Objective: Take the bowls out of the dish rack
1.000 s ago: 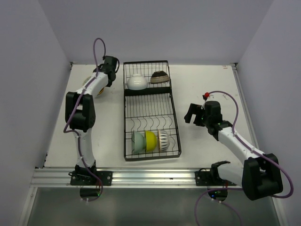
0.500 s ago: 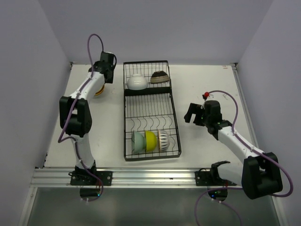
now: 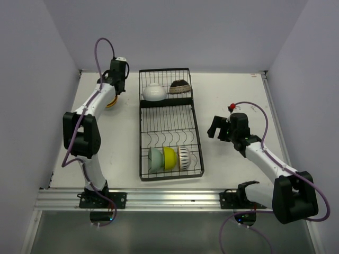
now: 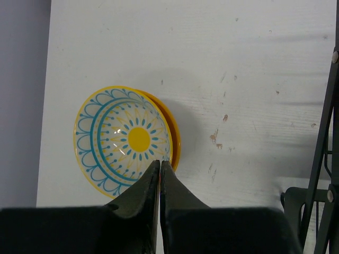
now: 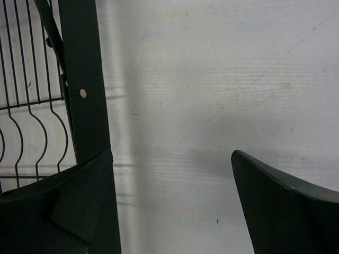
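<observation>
Bowls sit in both sections of the dish rack, which runs lengthwise down the middle of the table in my overhead view. In the small far section a white bowl lies on the left, with a dark brown patterned bowl just beside it on the right. In the larger near section three more stand on edge among the curved wire dividers, packed side by side. From left to right they are a pale green bowl, a yellow-green bowl and a black-striped bowl.

Off the rack, on the table to its left and toward the far left corner, I see a stack of two. A yellow bowl with a blue pattern is nested right way up inside an orange bowl.

My left gripper hangs over that stack with its fingers pressed together and nothing between them. Through the wrist camera the tips line up with the near rim of the stack, though I cannot tell how high above it they are.

My right gripper is spread wide and holds nothing. It hovers over bare table just to the right of the rack, roughly level with the far half of the near section. The rack's side rail shows at the left of its wrist view.
</observation>
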{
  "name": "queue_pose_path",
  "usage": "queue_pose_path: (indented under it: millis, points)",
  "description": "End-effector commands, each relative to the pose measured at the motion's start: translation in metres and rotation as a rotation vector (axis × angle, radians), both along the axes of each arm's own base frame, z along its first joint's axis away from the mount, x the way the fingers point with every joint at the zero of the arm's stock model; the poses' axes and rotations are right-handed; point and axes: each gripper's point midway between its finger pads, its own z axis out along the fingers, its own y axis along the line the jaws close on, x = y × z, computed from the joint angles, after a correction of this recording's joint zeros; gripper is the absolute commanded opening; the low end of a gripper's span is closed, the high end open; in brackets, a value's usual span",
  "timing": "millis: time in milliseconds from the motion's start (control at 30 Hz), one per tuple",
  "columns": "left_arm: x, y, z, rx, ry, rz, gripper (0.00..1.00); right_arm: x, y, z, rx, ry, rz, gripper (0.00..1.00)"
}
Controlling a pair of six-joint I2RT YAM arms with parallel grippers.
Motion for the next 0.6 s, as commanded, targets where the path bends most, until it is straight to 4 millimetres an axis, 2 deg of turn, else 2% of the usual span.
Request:
queue_pose_path:
  millis: [0, 300, 567]
  points:
    - [0.011, 0.0, 0.004, -0.023, -0.05, 0.002, 0.05, 0.011, 0.001, 0.014, -0.01, -0.039, 0.001, 0.99]
    - [0.014, 0.0, -0.024, -0.016, 0.0, 0.002, 0.01, 0.011, 0.001, 0.012, -0.014, -0.032, 0.001, 0.99]
    - [0.013, 0.006, -0.036, -0.011, 0.019, 0.012, 0.01, 0.012, 0.001, 0.012, -0.016, -0.031, 0.002, 0.98]
